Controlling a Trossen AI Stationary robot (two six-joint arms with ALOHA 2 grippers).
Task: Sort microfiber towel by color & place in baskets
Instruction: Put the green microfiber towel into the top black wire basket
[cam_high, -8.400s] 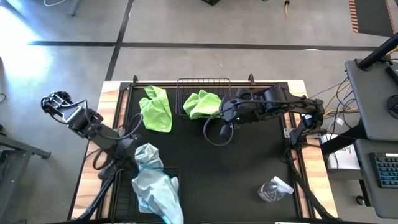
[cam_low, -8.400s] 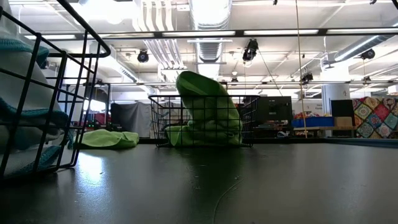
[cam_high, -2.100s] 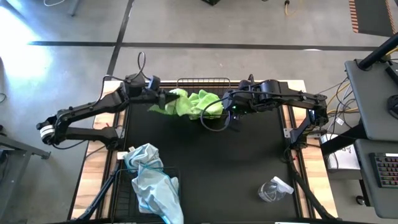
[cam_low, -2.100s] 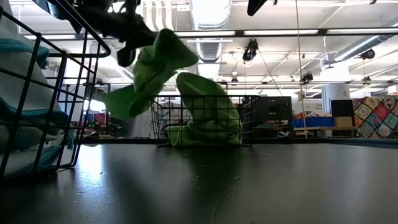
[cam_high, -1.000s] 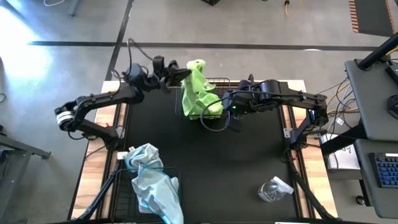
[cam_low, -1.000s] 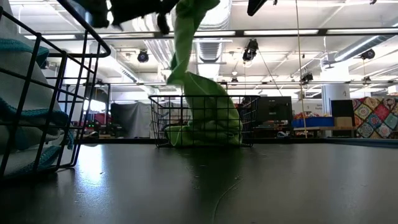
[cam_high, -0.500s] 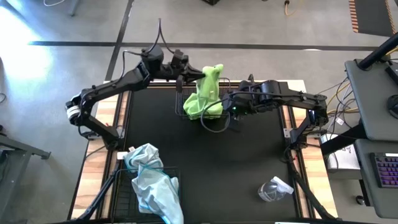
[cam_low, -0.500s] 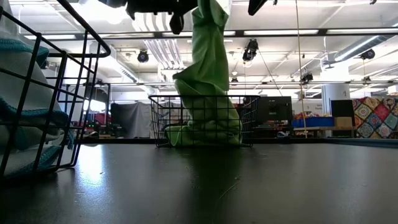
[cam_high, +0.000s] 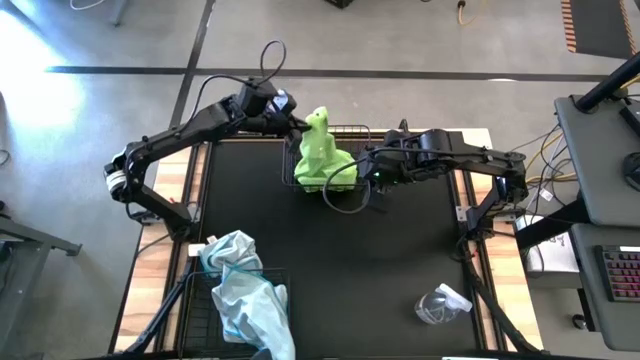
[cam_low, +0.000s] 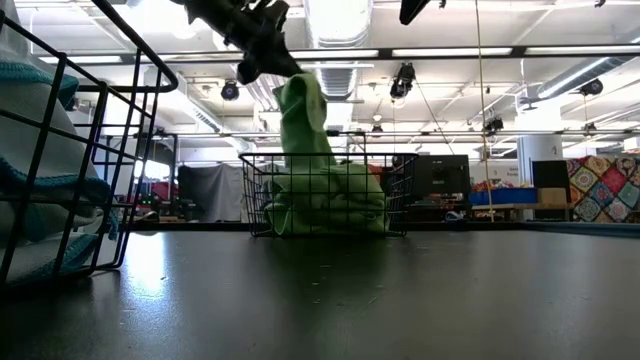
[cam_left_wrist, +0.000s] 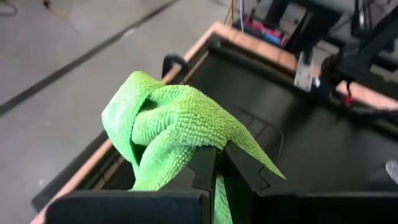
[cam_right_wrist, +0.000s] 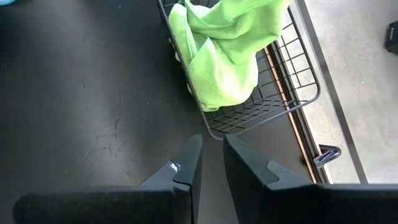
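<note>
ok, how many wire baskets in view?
2. One far basket holding green towels, under the left pincer; one near basket at the table's near-left, with light blue towels.

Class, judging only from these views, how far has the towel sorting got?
Done: one green towel lies in the far basket, and blue towels fill the near basket. In hand: the left pincer, shut, dangles a second green towel into the far basket. Left: releasing it. The right pincer waits alongside.

Towels and baskets on the table

Far-edge basket (cam_high: 340, 133) holds towels (cam_high: 325, 165), left gripper (cam_high: 297, 125) above; right gripper (cam_high: 358, 181) beside it. Near-left basket (cam_high: 205, 310) holds more towels (cam_high: 245, 295); plastic wrapper (cam_high: 440, 304) near-right.
</note>
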